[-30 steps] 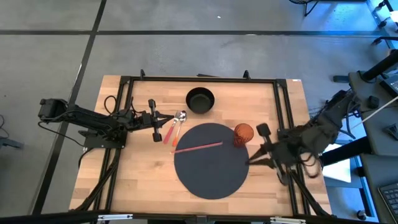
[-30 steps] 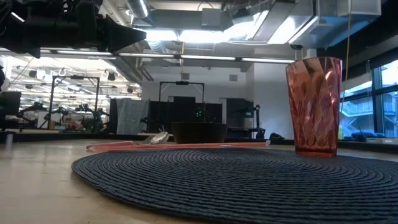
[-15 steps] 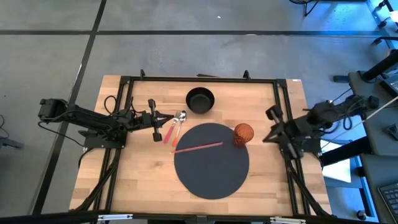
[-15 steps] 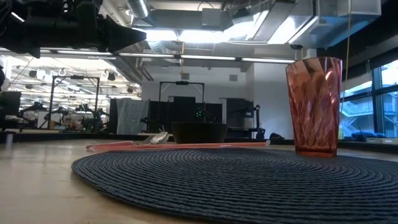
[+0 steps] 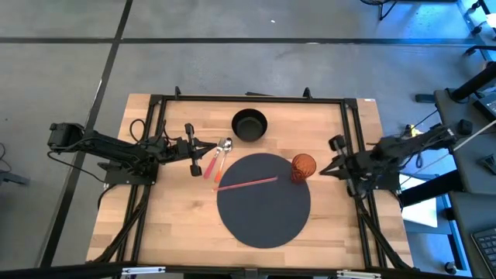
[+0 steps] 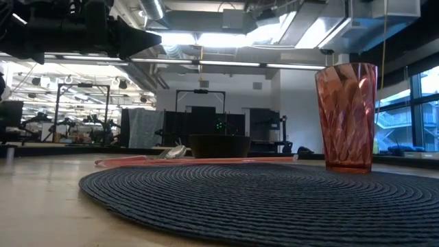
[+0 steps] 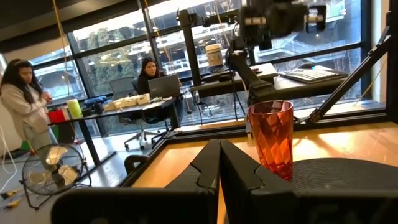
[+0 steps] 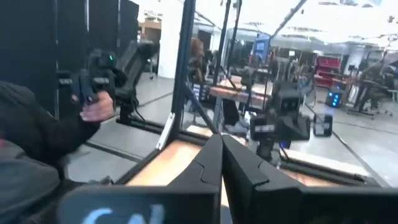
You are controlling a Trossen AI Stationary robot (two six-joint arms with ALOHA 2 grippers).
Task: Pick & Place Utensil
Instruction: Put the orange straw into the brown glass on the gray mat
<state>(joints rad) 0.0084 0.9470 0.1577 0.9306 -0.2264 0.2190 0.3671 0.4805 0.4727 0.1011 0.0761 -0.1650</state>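
A thin red utensil (image 5: pixel 246 184) lies across the far part of the round dark placemat (image 5: pixel 263 213); in the low view it shows as a red utensil (image 6: pixel 199 162) on the placemat's far edge. A silver spoon (image 5: pixel 225 146) and a red-handled utensil (image 5: pixel 209 165) lie on the wood left of the placemat. My left gripper (image 5: pixel 208 147) hovers shut beside them, pointing level toward the table's right. My right gripper (image 5: pixel 322 171) is shut and empty at the table's right edge, just right of the orange cup (image 5: pixel 303 166).
A black bowl (image 5: pixel 249 125) stands at the far middle of the table. The orange cup (image 6: pixel 346 116) stands on the placemat's right rim. A black frame (image 5: pixel 353 132) runs along the table's edges. A person's hand (image 8: pixel 93 107) shows beyond the table.
My right gripper has drawn back from the placemat's right rim toward the table's right edge, swinging a little toward the far edge and sinking. It ends level beside the cup. The utensils, cup and bowl have stayed where they were.
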